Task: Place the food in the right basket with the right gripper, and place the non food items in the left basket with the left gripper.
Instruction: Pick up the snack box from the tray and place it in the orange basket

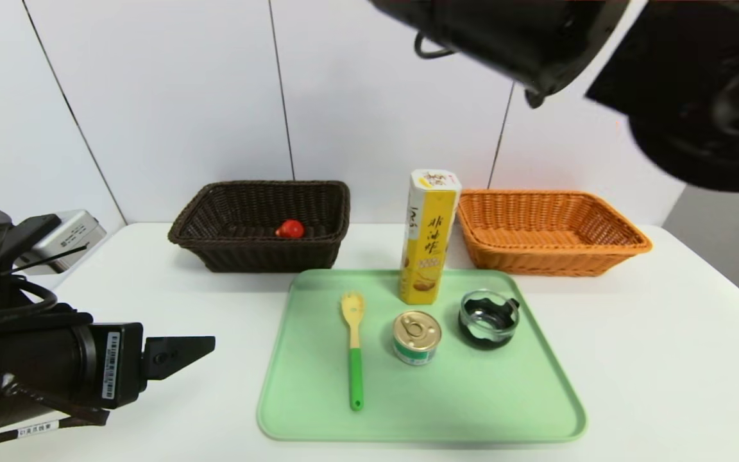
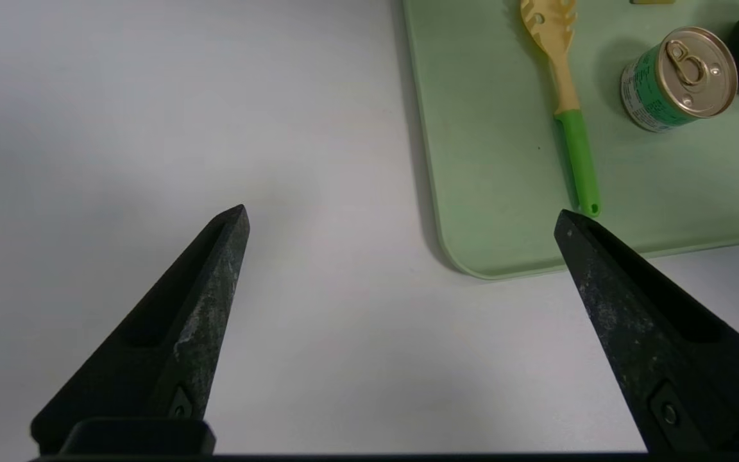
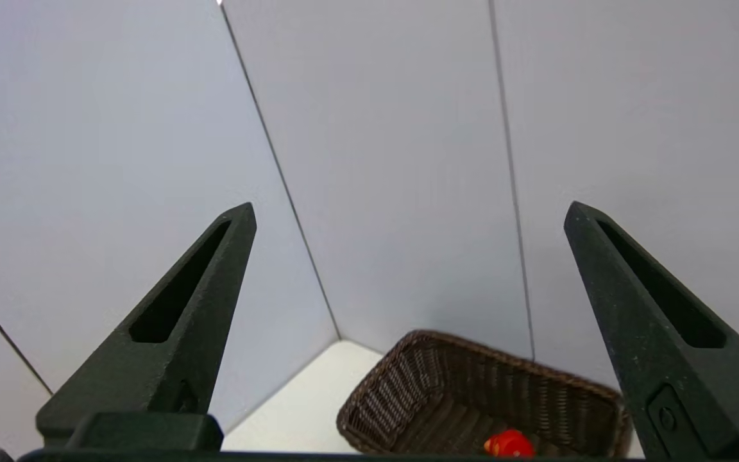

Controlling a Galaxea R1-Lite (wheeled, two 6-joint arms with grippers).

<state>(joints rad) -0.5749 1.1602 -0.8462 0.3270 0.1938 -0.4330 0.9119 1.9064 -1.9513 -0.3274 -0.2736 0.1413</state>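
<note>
On the green tray the tall yellow carton stands at the back. In front of it lie the pasta fork, the gold-lidded tin and the dark glass dish. A red duck lies in the dark brown left basket. The orange right basket holds nothing. My left gripper hovers open and empty over the table, left of the tray. My right gripper is raised high, open and empty, facing the wall above the brown basket.
The white table ends at white wall panels just behind both baskets. A grey box sits at the far left by my left arm. My right arm fills the upper right of the head view.
</note>
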